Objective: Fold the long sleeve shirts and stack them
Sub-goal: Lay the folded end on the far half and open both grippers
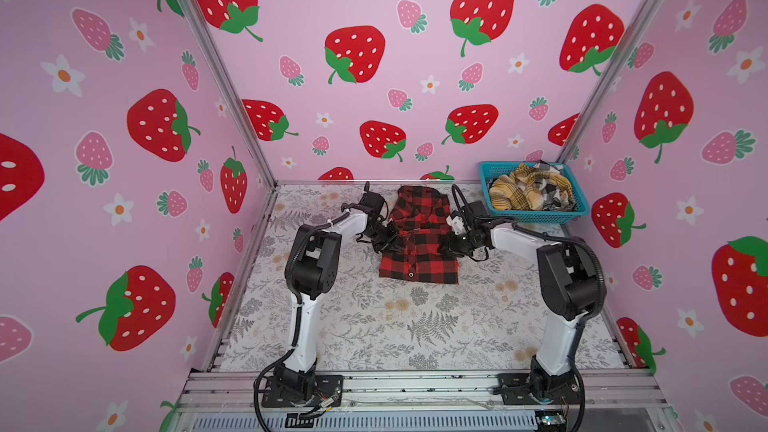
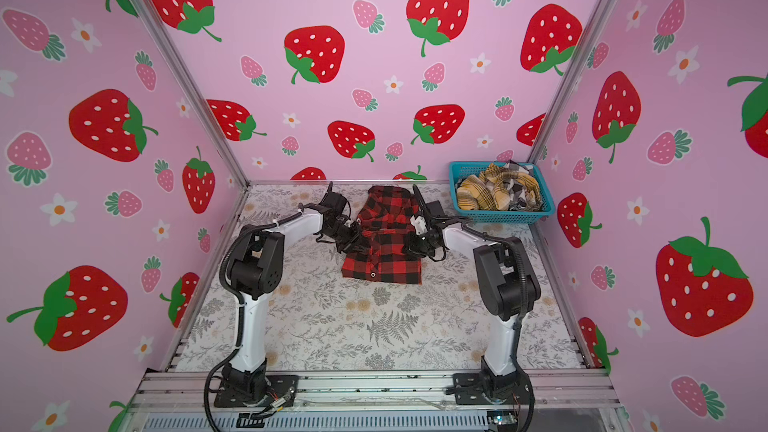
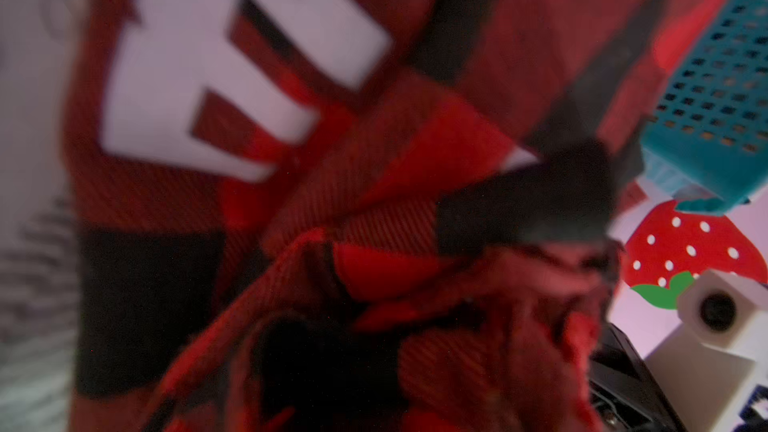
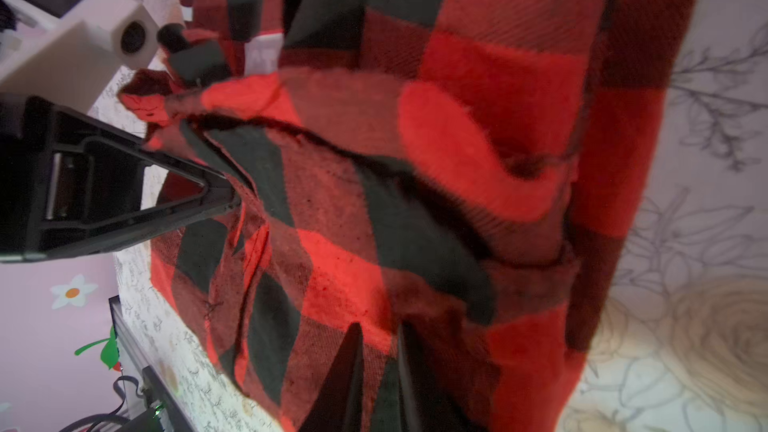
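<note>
Red-and-black shirt (image 1: 417, 238): lay part-folded on the table, at the middle of both top views, with an arm at each side. White block lettering (image 3: 216, 76) showed in the left wrist view.
Right gripper (image 1: 452, 243): stood at the shirt's right edge, its fingers (image 4: 353, 367) close together and pinching a fold of the check.
Left gripper (image 1: 385, 238): was at the left edge, its tip in bunched cloth. I couldn't tell whether the jaws had closed.
Doing it well: I'd want both holds firm on the same layer, then an even lift. Thick flannel bunches and sags if one side leads.
Other shirts: mustard plaid (image 1: 515, 195) and black-and-white plaid (image 1: 550, 191) were heaped in the turquoise basket (image 1: 536, 215), right of centre.
Surface: a pale fern-and-flower cover (image 1: 415, 322), lying flat.
Room: pink strawberry walls (image 1: 353, 56) on three sides.
</note>
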